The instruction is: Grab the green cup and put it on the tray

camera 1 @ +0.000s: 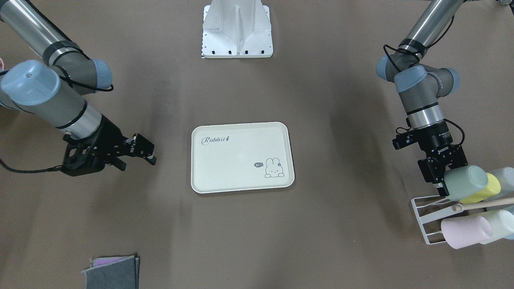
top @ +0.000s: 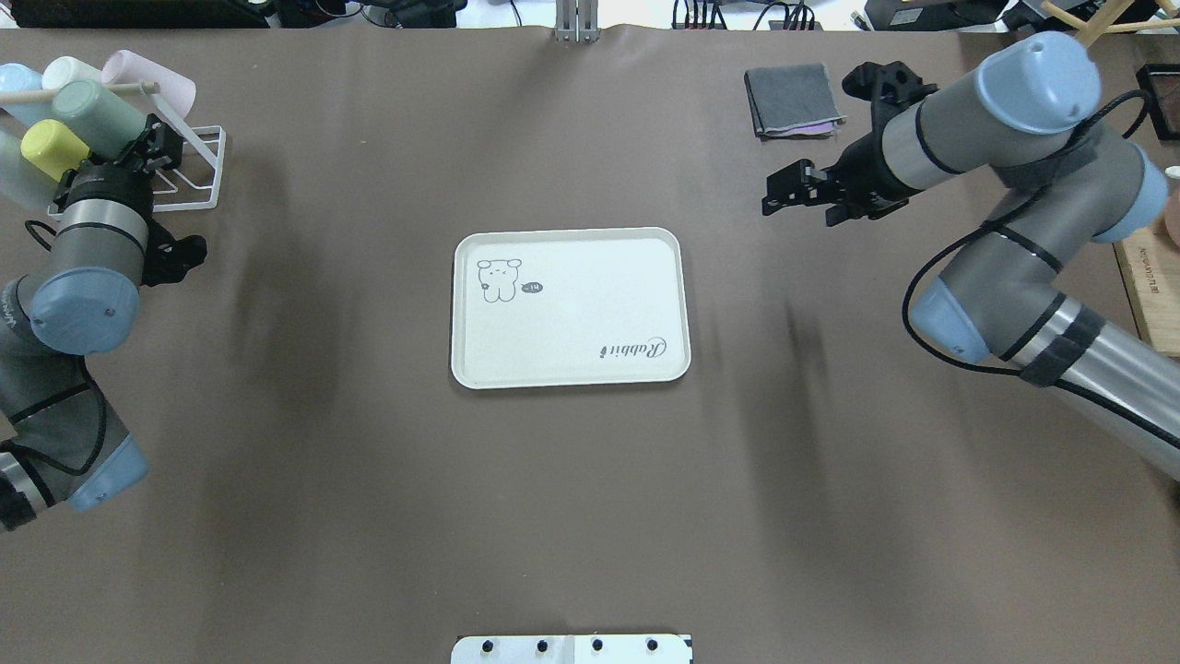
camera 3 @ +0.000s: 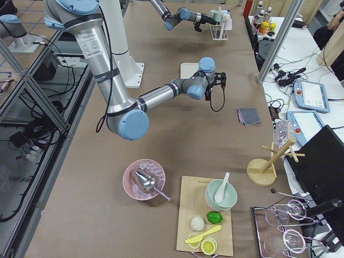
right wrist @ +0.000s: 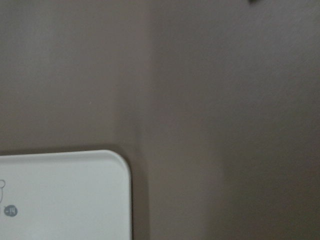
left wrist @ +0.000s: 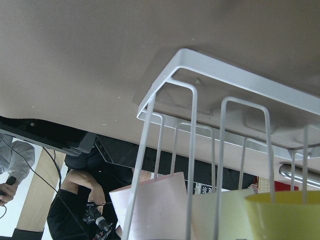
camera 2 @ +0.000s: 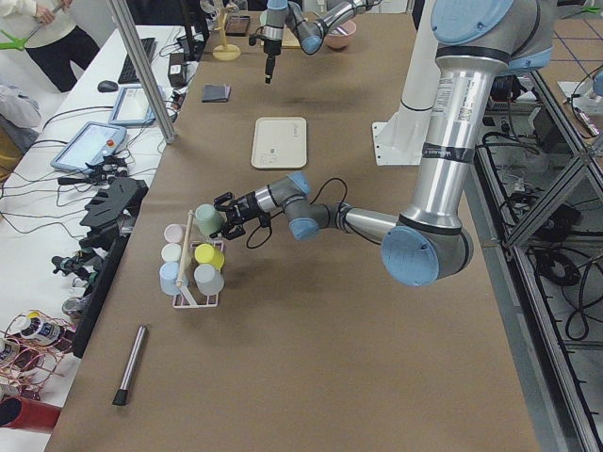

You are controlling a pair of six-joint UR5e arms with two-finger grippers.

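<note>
Far left of the overhead view: a white wire rack (top: 198, 171) stands on the brown table (top: 369, 480) and holds several cups upside down. The green cup (top: 92, 115) is 1 of them, standing between a yellow cup (top: 51, 148) and a pink cup (top: 152, 78). It is still in the rack and well apart from the tray.

The left gripper (top: 152, 146) is at the rack, its fingers right against the green cup. The front-facing view shows 1 finger just under the cup's side. Whether the jaws are clamped on the cup or merely standing beside it cannot be told. The left wrist view shows only rack wires and the pink, cream and yellow cups.

Centre: the tray (top: 590, 314) lies flat on the table with nothing on it.

Right: a folded grey cloth (top: 793, 100) lies near the table's far edge. The right gripper (top: 782, 189) hovers between the cloth and the tray, its 2 fingers spread apart and holding nothing.
</note>
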